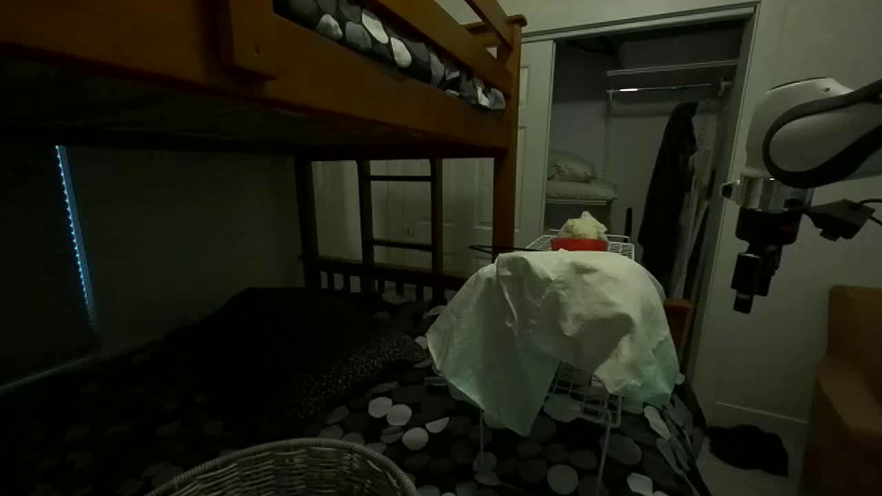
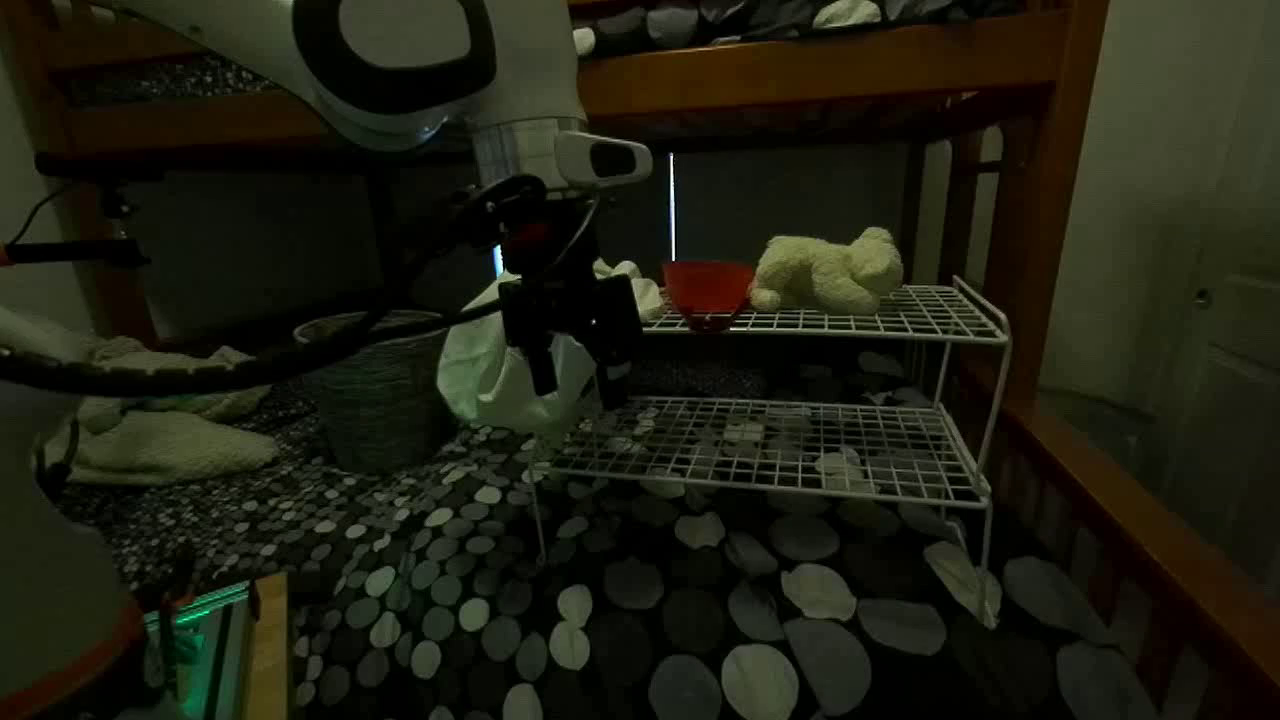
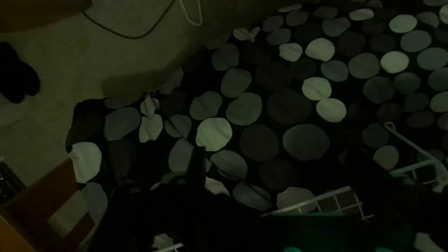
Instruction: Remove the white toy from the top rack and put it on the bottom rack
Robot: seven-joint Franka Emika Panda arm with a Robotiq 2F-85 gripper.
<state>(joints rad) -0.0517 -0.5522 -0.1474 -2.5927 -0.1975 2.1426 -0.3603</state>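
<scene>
Hanging in dim light near a wire stand [image 2: 991, 410], the gripper [image 2: 580, 388] holds its fingers [image 2: 541, 370] wide apart, nothing between them, while the white toy [image 2: 825, 272] lies on the top rack [image 2: 945, 316] just beside a red bowl [image 2: 708, 288]; the bottom rack [image 2: 790, 450], the toy's goal, sits below. The bowl looks the likeliest trouble: crowding the toy, it could be nudged over the front edge if a finger comes down on that side. The stand could rock under a push, since the bedspread [image 2: 690, 610] beneath looks soft, and the low gap between tiers could make the gripper knock the top rack during placing. A white cloth [image 1: 551, 324] draped over the stand's end might snag a passing finger. Whether bowl and toy touch cannot be told. In an exterior view the bowl blocks the toy's lower part and the cloth hides much of the stand; the wrist view, very dark, shows no toy, only pieces of the stand, partly covered by the gripper.
</scene>
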